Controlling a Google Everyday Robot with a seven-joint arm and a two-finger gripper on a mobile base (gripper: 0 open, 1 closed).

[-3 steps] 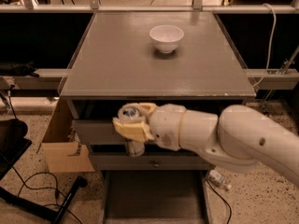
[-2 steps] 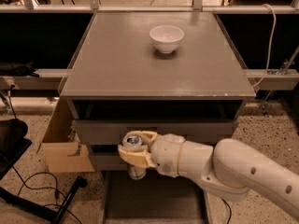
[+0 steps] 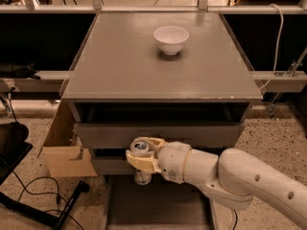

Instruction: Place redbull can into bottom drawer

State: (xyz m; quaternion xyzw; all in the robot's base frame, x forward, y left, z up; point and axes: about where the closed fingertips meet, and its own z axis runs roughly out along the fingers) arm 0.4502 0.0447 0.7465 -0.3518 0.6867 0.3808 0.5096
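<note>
Gripper [image 3: 139, 161] is clamping tight on redbull can [image 3: 140, 147], lower middle of frame, w/ can hanging just above open bottom drawer [image 3: 163, 207]. Step: putting can in. Next, I think: going lower till can is sitting inside, then letting go.

The gripper [image 3: 140, 159] is clasping the upright redbull can [image 3: 142, 177] over the rear of the open bottom drawer [image 3: 160, 207]. 1 white bowl [image 3: 171, 39] is sitting on the tabletop [image 3: 120, 68].

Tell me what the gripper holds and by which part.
The gripper holds the redbull can, fingers around its upper body, above the bottom drawer.
</note>
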